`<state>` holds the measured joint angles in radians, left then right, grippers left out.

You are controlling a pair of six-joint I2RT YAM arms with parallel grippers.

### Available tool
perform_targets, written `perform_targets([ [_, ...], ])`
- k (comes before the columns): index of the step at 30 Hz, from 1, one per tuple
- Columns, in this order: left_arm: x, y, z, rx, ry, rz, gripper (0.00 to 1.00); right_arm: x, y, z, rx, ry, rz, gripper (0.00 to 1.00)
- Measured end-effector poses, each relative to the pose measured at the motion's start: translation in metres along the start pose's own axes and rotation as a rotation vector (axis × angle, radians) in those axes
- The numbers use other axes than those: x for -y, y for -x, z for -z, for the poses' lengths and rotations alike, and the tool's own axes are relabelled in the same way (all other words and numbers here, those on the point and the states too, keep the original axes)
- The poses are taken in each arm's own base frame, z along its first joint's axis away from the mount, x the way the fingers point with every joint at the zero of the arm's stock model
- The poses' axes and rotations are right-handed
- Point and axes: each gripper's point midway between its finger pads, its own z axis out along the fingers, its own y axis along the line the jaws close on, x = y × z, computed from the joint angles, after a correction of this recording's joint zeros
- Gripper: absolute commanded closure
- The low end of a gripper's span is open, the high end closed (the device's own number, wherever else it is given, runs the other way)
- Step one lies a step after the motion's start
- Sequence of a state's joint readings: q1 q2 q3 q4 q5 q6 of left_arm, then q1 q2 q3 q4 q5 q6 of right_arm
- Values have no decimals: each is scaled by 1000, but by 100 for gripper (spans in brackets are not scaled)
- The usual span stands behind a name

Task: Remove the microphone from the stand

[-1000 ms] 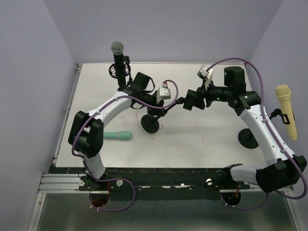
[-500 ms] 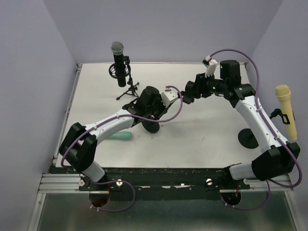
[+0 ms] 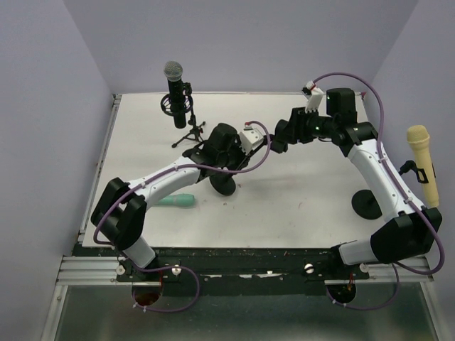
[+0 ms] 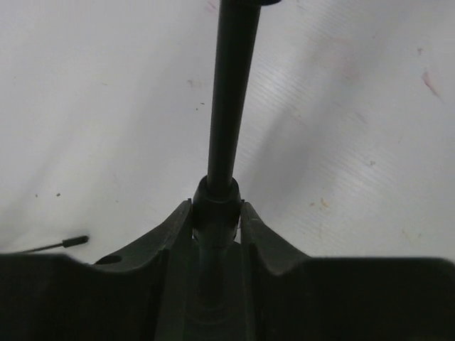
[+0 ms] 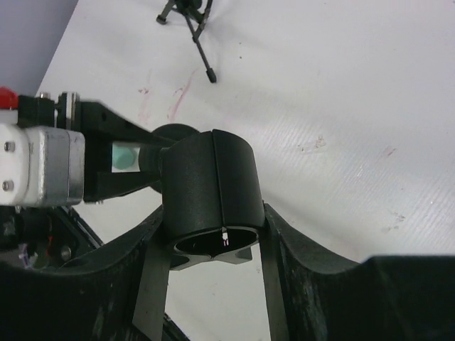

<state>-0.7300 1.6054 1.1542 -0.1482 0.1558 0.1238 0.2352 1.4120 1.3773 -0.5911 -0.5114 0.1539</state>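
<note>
Left pincer (image 4: 215, 217) is easing open around the thin black metal pole (image 4: 231, 92) of the centre stand, its dark fingers around the collar, while the right pincer (image 5: 213, 217) is clamping the black cylindrical plastic clip (image 5: 210, 188) at that pole's top. Compared with a second ago, the left arm is sitting folded closer in, its forearm swung off the tripod corner and over the round black base (image 3: 225, 184). The right wrist is drawn back toward the far edge, and over the last half second both are still shifting. The clip's open mouth is looking hollow, and the teal plastic microphone (image 3: 175, 201) is lying flat on the white table (image 3: 298, 206) beside the left arm, near the base but not touching it, so the removal is probably already done for this stand. The pole is reading smooth and matt, the clip a seamed, slightly glossy sleeve, the table lightly ribbed with reddish scuffs. A black microphone with grey mesh head (image 3: 175, 89) and a yellow microphone (image 3: 421, 160) are standing upright in their own stands.
</note>
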Motion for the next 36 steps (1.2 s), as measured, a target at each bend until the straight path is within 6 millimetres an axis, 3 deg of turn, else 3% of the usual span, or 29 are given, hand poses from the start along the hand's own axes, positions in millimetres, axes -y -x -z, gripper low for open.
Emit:
perform_targets([
  [2,2,1,5,-2,-87,-5,40,-6,-2,1,-10,38,58,99],
  [5,4,6,20,5,-253,-5,39,-16,-6,6,-23,116,178,99],
  [9,9,14,37,65,-462,-50,42,-28,-19,20,-12,194,360,99],
  [14,26,7,28,46,-649,-76,51,-36,-33,36,8,229,525,99],
  [16,31,-1,24,22,-694,-64,60,-36,-34,36,6,235,540,99],
  [20,43,-14,15,-9,-780,-48,100,-35,-35,33,1,247,563,99],
  [28,38,-10,10,-17,-704,-41,100,-23,-27,28,-1,155,408,99],
  [34,0,-23,12,-18,-80,41,100,-16,-23,-2,-71,102,55,99],
  [36,-3,-23,3,-51,22,62,100,-10,-25,-6,-73,87,-28,99],
])
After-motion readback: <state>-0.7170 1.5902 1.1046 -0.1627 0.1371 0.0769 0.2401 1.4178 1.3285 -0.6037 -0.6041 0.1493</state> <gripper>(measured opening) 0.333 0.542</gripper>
